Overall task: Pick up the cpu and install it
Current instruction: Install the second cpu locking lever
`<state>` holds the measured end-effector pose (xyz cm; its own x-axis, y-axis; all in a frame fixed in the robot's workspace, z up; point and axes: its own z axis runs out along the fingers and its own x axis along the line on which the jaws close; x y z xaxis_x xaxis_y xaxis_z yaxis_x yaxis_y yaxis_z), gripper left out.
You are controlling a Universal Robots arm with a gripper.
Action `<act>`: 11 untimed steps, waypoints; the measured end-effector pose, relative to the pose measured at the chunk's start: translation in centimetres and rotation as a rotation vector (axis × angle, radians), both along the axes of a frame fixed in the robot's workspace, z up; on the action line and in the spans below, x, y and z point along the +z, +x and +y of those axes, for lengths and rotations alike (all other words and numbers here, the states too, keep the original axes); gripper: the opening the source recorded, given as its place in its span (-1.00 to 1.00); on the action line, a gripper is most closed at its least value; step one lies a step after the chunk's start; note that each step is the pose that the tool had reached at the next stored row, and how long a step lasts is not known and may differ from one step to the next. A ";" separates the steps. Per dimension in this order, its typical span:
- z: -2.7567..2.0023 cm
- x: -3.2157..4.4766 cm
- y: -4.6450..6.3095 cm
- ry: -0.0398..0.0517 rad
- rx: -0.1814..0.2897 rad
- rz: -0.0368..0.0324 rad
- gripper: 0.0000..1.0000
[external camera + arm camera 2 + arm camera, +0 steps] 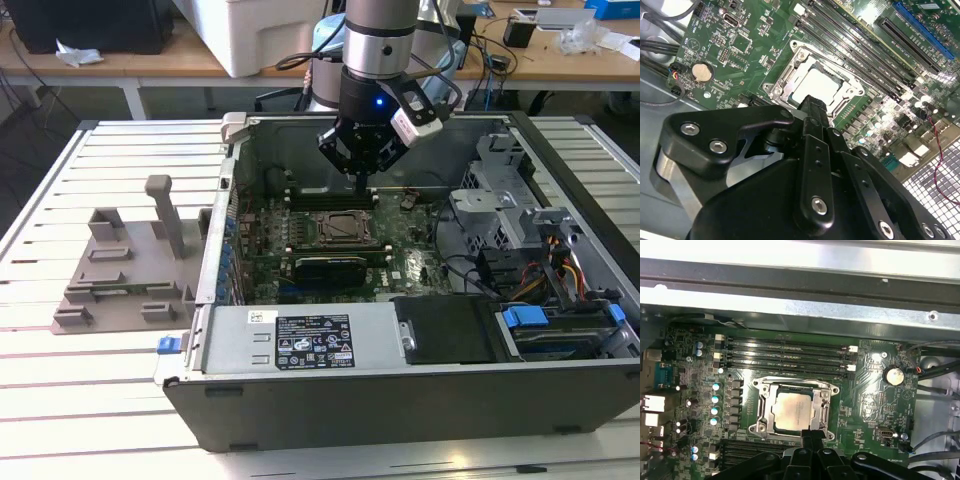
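Small square metal-topped cpu (795, 411) seated in the socket frame (793, 407) on the green motherboard (330, 240), inside the open grey computer case (400, 390); grey plastic holder tray (125, 275) outside, at the exterior view's left; black gripper (362, 180) above the socket.

The arm (378, 40) is a silver-grey cylinder with a black wrist showing a small blue light. Below it, the end effector (361, 180) is black, its links (812, 165) joined with silver screws. A white-and-black camera module (415, 113) is mounted beside it.

Open computer case (420, 395) lying on a slatted worktop (90, 400); green motherboard (870, 400) with coin cell battery (894, 375) inside; grey plastic holder tray (120, 275) beside the case.
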<state>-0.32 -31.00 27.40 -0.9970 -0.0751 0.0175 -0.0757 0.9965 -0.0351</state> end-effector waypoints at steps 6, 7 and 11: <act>-0.23 0.01 0.0 0.0005 0.000 0.0000 -0.79; -0.34 0.01 0.0 0.0012 0.000 0.0000 -0.79; -1.56 -0.14 -0.2 0.1139 0.000 0.0000 -0.79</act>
<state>-0.51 -32.56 27.26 -0.9970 -0.0766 0.0088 -0.0757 0.9940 0.0783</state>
